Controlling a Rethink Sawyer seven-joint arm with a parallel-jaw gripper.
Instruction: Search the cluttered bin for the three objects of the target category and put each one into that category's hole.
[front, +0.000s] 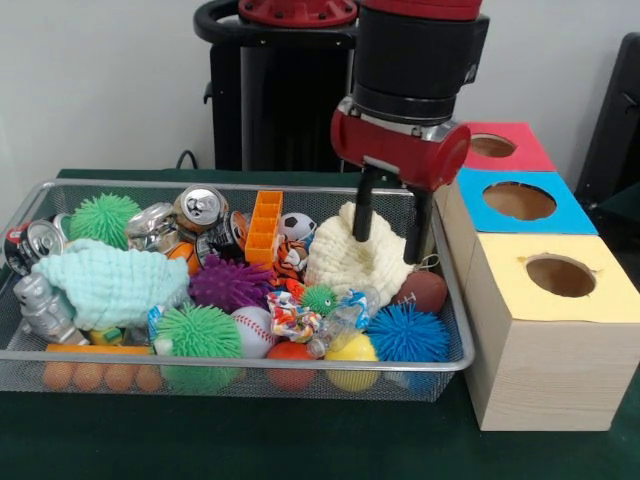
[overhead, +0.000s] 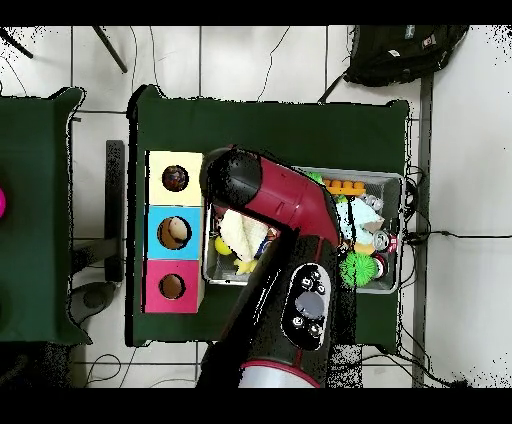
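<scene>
My gripper (front: 388, 248) hangs open over the right end of the wire bin (front: 120, 358). Its two black fingers (front: 362, 212) stand apart, tips above a cream knitted cloth (front: 345, 262). Around it lie a mint cloth (front: 108, 283), crushed cans (front: 202, 207), spiky balls in green (front: 198, 335), purple (front: 228, 284) and blue (front: 407, 333), a baseball (front: 254, 330) and a small football (front: 424, 291). In the overhead view the arm (overhead: 285, 205) hides the gripper; the cream cloth (overhead: 238, 236) shows beside it.
Three boxes with round holes stand in a row right of the bin: yellow (front: 605, 300), blue (front: 565, 215), red (front: 530, 150). From above, the yellow (overhead: 156, 166) and blue (overhead: 156, 222) holes hold something. An orange tray (front: 264, 226) leans among the clutter.
</scene>
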